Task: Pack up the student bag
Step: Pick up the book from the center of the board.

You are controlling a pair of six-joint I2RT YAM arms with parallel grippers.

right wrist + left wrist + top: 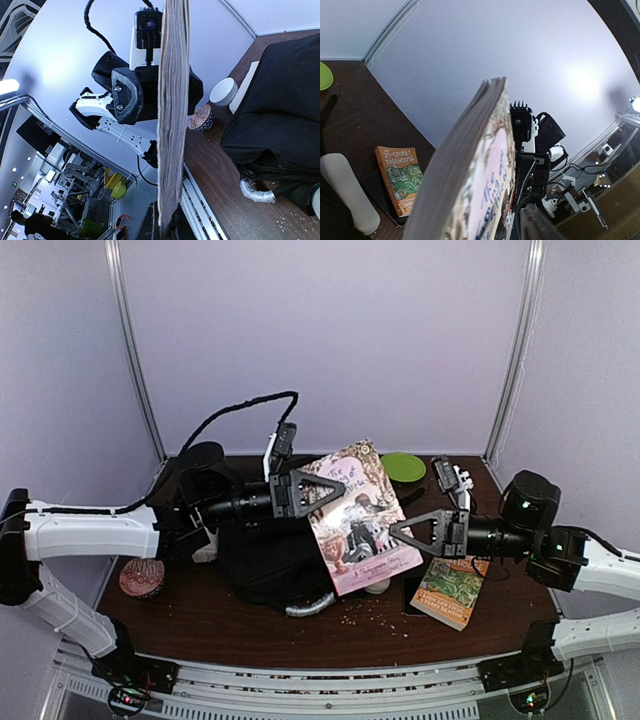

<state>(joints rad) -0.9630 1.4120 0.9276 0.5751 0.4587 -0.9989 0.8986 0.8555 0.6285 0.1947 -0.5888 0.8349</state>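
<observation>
A pink illustrated book (355,515) hangs tilted in the air over the table's middle, held from both sides. My left gripper (315,490) is shut on its top left corner; the book stands across the middle of the left wrist view (470,175). My right gripper (405,530) is shut on its right edge; in the right wrist view the page edge (172,100) runs up from between its fingers (170,231). The student bag (270,565), black fabric, lies under and left of the book, also in the right wrist view (280,115), with a grey handle (310,606) at its near edge.
An orange Treehouse book (450,590) lies on a dark flat device at the right, also in the left wrist view (400,175). A green plate (403,466) sits at the back. A patterned bowl (141,578) and a white cup (223,91) stand left. Crumbs lie near the front edge.
</observation>
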